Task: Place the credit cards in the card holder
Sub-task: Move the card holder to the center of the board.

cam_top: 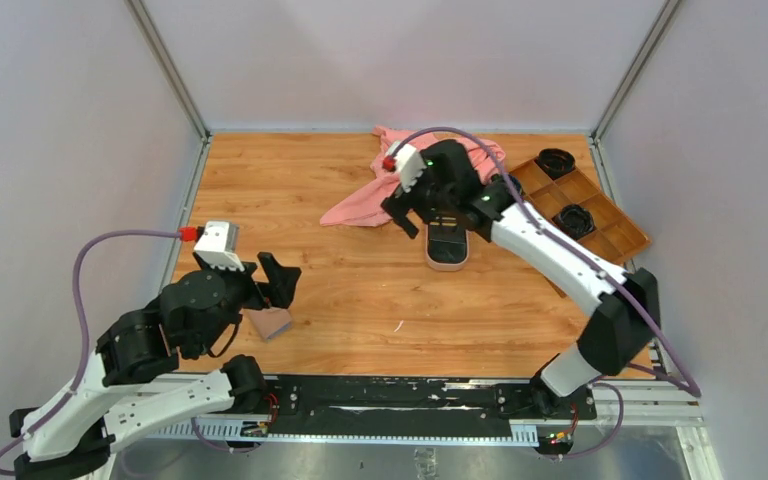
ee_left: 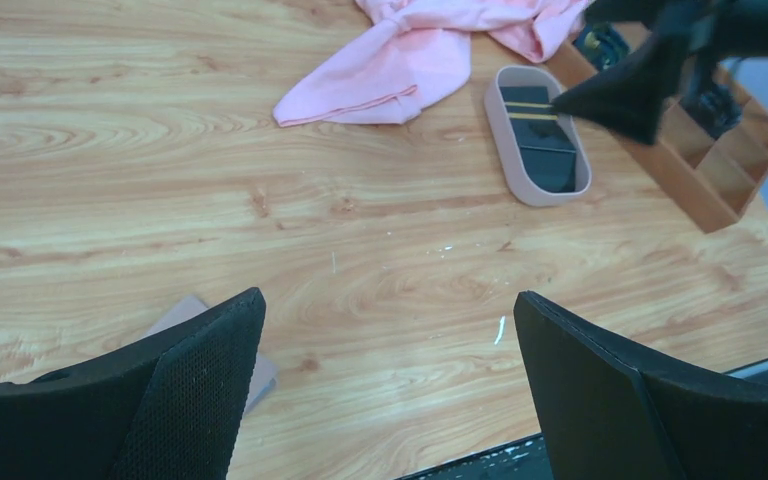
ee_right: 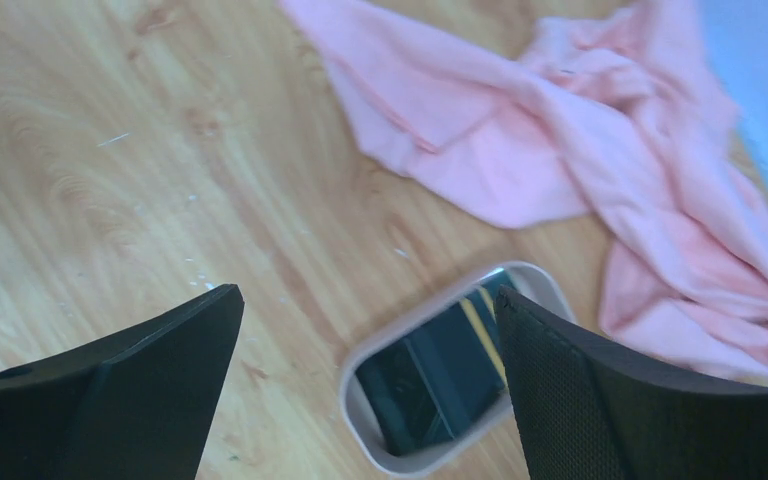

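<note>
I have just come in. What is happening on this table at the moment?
Two robot arms are about to move cards into a card holder, but neither holds anything yet. The right gripper, open, hovers above the oval tray where the dark cards lie. The left gripper, also open, is close to the card holder on the left. A pink cloth and a brown tray lie farther back.

No legible text, label or number anywhere, even on the credit cards (ee_left: 540, 150)
</note>
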### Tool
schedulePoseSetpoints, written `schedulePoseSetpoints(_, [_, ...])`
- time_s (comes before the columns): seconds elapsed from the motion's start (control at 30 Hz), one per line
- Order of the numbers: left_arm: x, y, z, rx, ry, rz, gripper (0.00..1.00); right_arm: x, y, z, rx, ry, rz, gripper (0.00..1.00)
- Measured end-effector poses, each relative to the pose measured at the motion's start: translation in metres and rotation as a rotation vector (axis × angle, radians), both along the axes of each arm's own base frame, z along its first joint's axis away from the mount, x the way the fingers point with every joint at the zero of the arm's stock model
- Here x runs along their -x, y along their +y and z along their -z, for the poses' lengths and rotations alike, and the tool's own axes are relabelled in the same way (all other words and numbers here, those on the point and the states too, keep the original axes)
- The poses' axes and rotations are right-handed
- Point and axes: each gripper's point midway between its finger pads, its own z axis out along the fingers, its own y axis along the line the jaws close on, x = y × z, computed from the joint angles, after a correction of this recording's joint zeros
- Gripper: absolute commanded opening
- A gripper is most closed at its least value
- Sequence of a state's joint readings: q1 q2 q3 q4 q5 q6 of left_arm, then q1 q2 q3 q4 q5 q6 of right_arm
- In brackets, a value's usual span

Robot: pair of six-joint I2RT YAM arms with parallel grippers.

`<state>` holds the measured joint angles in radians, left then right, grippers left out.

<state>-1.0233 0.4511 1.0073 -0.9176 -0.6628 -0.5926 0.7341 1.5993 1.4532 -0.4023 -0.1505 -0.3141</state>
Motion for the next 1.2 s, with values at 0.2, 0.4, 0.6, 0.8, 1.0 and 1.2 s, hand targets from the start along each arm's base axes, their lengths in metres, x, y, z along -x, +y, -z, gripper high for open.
schedulePoseSetpoints(0.2, [-0.009, -0.016, 0.018, -0.079, 0.037, 0.012, 1.00, -0.012, -0.066, -0.032, -0.077, -0.073, 0.131, 1.00])
schedulePoseSetpoints(0.4, [-0.022, -0.037, 0.052, -0.132, 0.080, 0.028, 1.00, -0.004, -0.097, -0.029, -0.142, -0.029, 0.111, 1.00])
schedulePoseSetpoints(0.6, [-0.047, -0.048, 0.114, -0.107, 0.216, 0.005, 1.00, 0.028, -0.107, 0.003, -0.172, 0.066, 0.025, 1.00])
schedulePoseSetpoints(0.8, [-0.050, -0.037, 0.174, -0.074, 0.367, -0.063, 1.00, 0.056, -0.117, 0.026, -0.193, 0.118, -0.042, 0.99])
schedulePoseSetpoints(1.0, [-0.048, -0.017, 0.198, -0.079, 0.431, -0.186, 0.90, 0.059, -0.120, 0.030, -0.225, 0.148, -0.064, 0.98])
schedulePoseSetpoints(1.2, [-0.037, 0.020, 0.221, -0.128, 0.483, -0.391, 0.82, 0.060, -0.116, 0.040, -0.226, 0.191, -0.075, 0.97])
